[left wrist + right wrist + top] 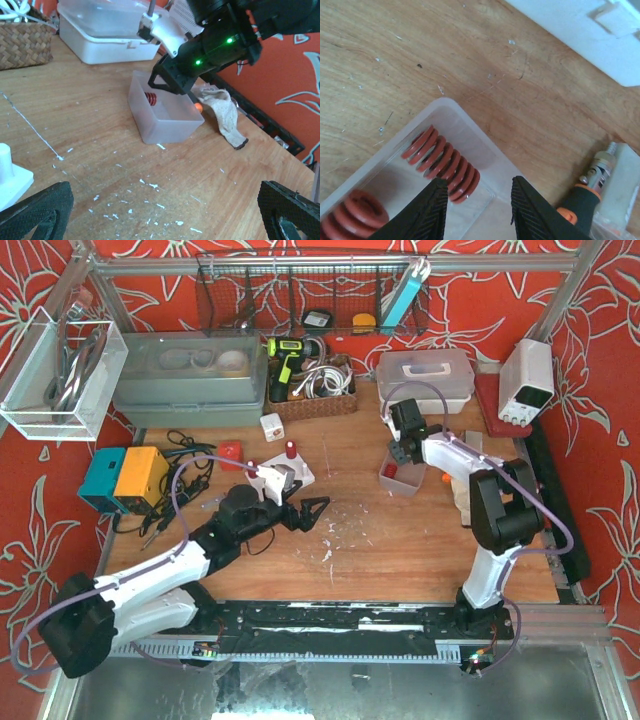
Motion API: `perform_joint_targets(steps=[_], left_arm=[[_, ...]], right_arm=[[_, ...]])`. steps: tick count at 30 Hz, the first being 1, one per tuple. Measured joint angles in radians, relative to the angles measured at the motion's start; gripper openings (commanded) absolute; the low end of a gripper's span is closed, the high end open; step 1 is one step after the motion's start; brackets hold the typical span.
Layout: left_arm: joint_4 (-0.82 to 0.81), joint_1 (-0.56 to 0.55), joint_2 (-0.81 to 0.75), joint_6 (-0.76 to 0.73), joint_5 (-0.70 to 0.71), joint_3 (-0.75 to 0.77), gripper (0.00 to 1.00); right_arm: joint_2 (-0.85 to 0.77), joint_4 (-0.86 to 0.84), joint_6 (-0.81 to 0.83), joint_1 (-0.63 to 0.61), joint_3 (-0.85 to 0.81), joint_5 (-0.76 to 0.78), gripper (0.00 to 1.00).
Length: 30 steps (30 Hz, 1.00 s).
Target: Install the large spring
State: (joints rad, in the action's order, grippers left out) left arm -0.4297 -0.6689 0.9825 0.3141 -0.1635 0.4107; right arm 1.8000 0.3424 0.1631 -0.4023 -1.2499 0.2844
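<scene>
Large spring (pixel 442 162): lay in translucent bin (pixel 485 152) on wooden table (pixel 395 50), beside another spring (pixel 355 212). Was below right gripper (pixel 477 210), fingers narrowly apart, not clamped. Left gripper (pixel 165 215) spread wide, empty.

Spring (pixel 442 162), second spring (pixel 355 212): both orange-red.
Bin (pixel 150 125): translucent milky white.
Table (pixel 400 530): mid-brown wood grain, white flecks.
Backdrop (pixel 30 510): red, white line-drawn floral pattern.
Right gripper (pixel 477 182): black, ribbed faces.
Screwdriver (pixel 580 202): black grip, orange collar.
Cloth (pixel 225 117): beige, dark tip.
Basket (pixel 22 42): tan weave.
Teal box (pixel 100 477) beside orange-yellow box (pixel 142 475).
</scene>
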Motion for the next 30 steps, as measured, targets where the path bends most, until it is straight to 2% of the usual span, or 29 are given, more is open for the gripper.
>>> perform_joint_targets(steps=[7,24,27,30], left_arm=[[0.011,0.000,-0.027,-0.006,0.024,0.000,1.00],[0.032,-0.007,-0.046,-0.008,0.049,0.000,1.00],[0.032,-0.008,-0.046,-0.010,0.050,0.000,1.00],[0.032,-0.012,-0.046,-0.011,0.051,0.000,1.00]], right_arm=[[0.082,0.020,0.034,0.016,-0.045,-0.038,0.40],[0.184,0.041,0.060,0.039,-0.085,-0.065,0.50],[0.189,0.057,0.047,0.052,-0.097,-0.093,0.48],[0.191,0.071,0.033,0.070,-0.100,-0.132,0.42]])
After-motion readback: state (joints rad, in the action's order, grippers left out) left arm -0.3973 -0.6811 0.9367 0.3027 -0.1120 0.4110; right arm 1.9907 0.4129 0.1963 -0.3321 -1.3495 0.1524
